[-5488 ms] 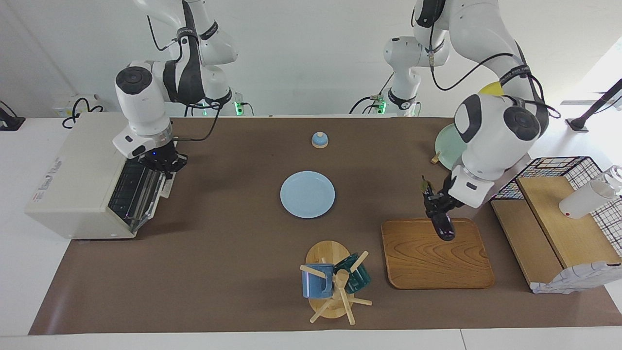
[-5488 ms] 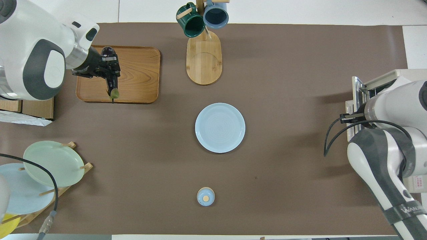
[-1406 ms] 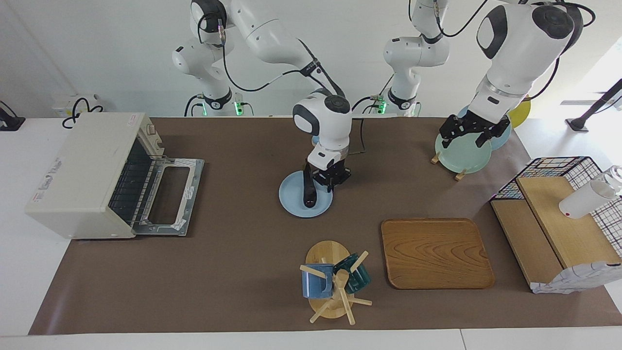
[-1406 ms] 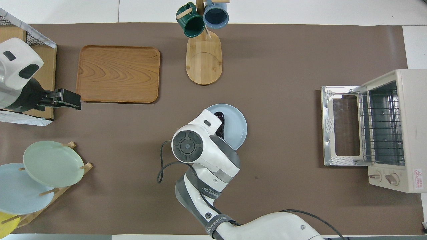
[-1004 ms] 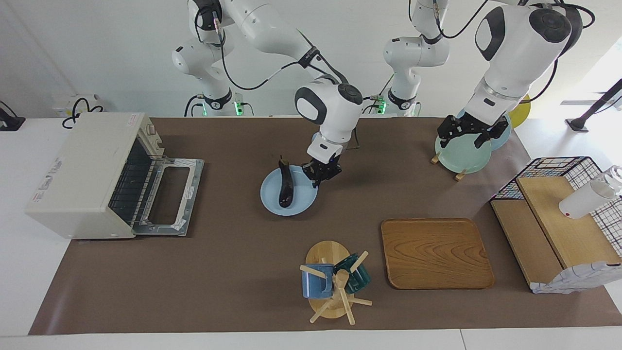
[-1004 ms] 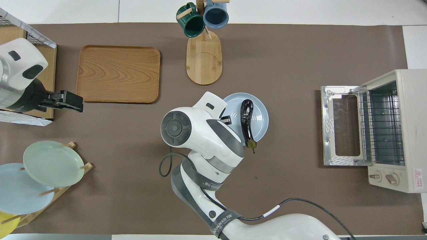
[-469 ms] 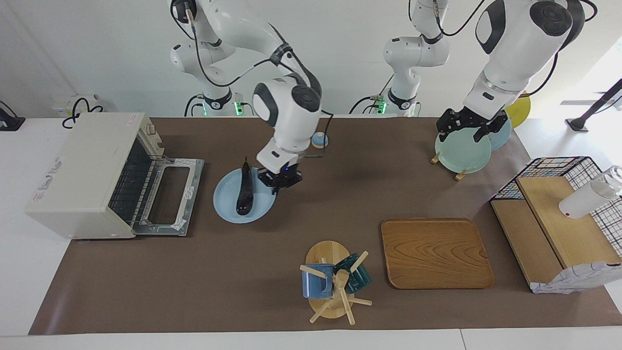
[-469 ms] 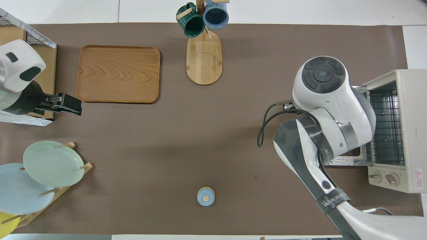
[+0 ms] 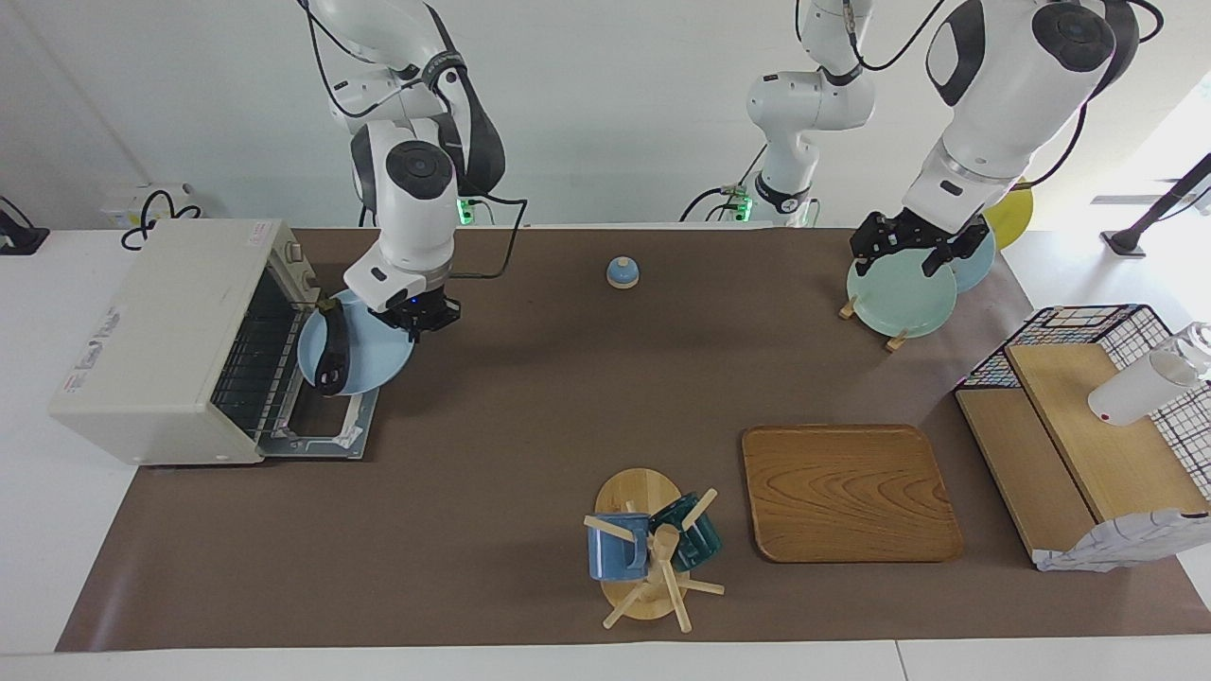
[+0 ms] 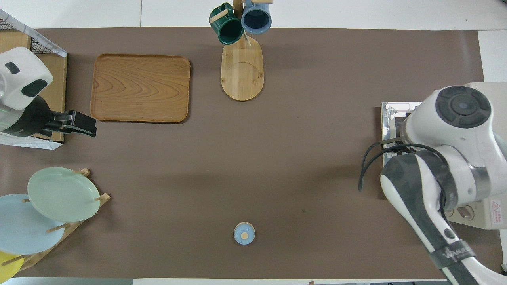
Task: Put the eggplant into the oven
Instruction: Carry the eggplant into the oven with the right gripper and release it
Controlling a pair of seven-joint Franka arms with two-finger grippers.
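Note:
The dark purple eggplant (image 9: 331, 357) lies on a light blue plate (image 9: 371, 357), its stem end toward the robots. My right gripper (image 9: 421, 317) is shut on the plate's rim and holds it over the open door (image 9: 326, 430) of the cream-white oven (image 9: 151, 340), right at the oven's mouth. In the overhead view the right arm hides the plate and eggplant; only the door's corner (image 10: 392, 111) and the oven's knob panel (image 10: 489, 215) show. My left gripper (image 9: 910, 248) is open and empty and waits beside the plate rack, also seen in the overhead view (image 10: 92, 126).
A wooden tray (image 9: 851, 492) and a mug tree (image 9: 653, 549) with two mugs stand farther from the robots. A small blue bell (image 9: 623, 272) sits near the robots. A plate rack with a green plate (image 9: 903, 301) and a wire basket (image 9: 1088, 326) with boards are at the left arm's end.
My right gripper has carried the blue plate with the eggplant from the table's middle to the oven's open door. The left arm has moved from over the wooden tray to beside the plate rack.

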